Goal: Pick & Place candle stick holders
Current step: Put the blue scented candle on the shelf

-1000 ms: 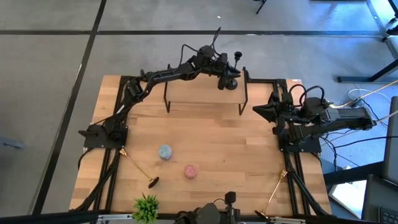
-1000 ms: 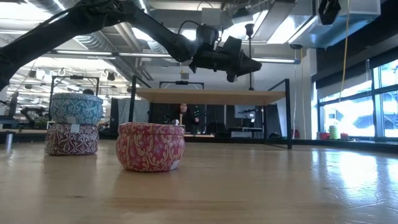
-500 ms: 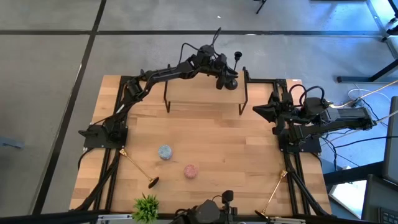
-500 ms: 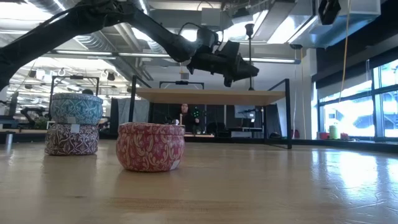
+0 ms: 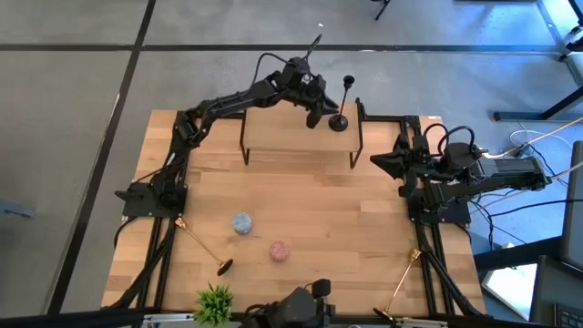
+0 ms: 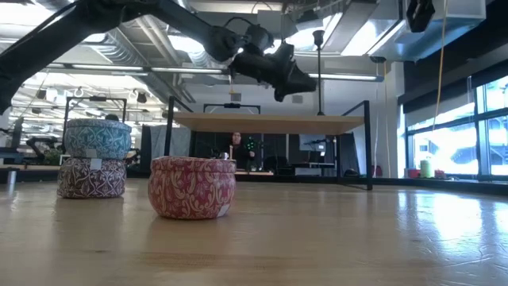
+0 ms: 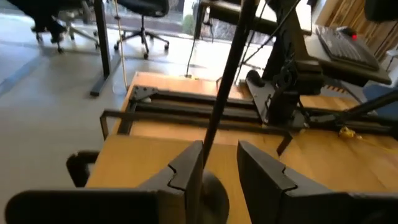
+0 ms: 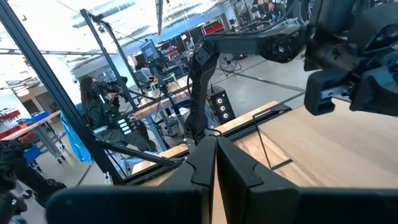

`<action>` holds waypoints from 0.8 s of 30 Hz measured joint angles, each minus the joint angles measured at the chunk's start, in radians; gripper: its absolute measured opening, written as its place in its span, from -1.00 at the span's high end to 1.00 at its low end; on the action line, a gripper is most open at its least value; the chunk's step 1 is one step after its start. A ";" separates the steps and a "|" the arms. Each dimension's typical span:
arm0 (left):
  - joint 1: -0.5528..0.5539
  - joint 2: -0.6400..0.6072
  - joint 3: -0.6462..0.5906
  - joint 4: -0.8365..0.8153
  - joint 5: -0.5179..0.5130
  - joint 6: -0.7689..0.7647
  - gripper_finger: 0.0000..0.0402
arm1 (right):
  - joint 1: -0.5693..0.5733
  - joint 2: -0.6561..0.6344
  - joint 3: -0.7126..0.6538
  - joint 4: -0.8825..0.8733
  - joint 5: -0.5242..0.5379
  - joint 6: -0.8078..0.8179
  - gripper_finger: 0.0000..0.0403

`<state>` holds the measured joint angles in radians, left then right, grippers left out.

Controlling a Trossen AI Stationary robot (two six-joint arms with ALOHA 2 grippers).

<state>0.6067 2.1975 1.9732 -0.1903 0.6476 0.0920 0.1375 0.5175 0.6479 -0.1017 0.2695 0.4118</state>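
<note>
Nearest the front edge of the surface (image 5: 319, 196), a gold holder (image 5: 201, 244) lies flat at the left with its dark round base toward the middle, and a second gold holder (image 5: 399, 286) lies flat at the right. Between them, a little farther in, sit a pink tin (image 5: 280, 251) and a blue tin (image 5: 241, 222).

At the right edge, mid-depth, the right arm waits folded high over its mount, its gripper (image 5: 381, 162) pointing inward with the fingers pressed together on nothing.

At the far edge stands a raised shelf (image 5: 296, 137) on thin black legs. The black holder (image 5: 342, 103) stands upright on its right end. The left arm reaches from its mount at the left edge up and then, bent at the elbow, across over the shelf. Its gripper (image 7: 219, 180) tilts down just left of the black holder, fingers slightly spread with the stem running up between them; whether they touch it I cannot tell.
</note>
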 joint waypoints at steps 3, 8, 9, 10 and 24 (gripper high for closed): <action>0.005 -0.006 -0.001 -0.111 0.000 0.034 0.52 | 0.000 0.001 0.000 0.000 0.000 0.000 0.91; 0.007 -0.016 -0.001 -0.240 0.029 0.051 0.52 | 0.000 0.006 0.000 0.000 0.000 0.019 0.91; 0.007 -0.019 -0.001 -0.255 0.031 0.053 0.52 | 0.000 0.008 0.000 0.001 0.000 0.020 0.91; 0.007 -0.024 -0.001 -0.276 0.032 0.053 0.52 | 0.000 0.011 0.000 0.000 0.000 0.021 0.91; 0.004 -0.137 -0.001 -0.522 0.024 0.141 0.53 | 0.000 0.028 0.000 -0.039 0.008 0.019 0.91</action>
<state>0.6106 2.0608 1.9724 -0.7121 0.6716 0.2330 0.1375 0.5458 0.6483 -0.1405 0.2771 0.4308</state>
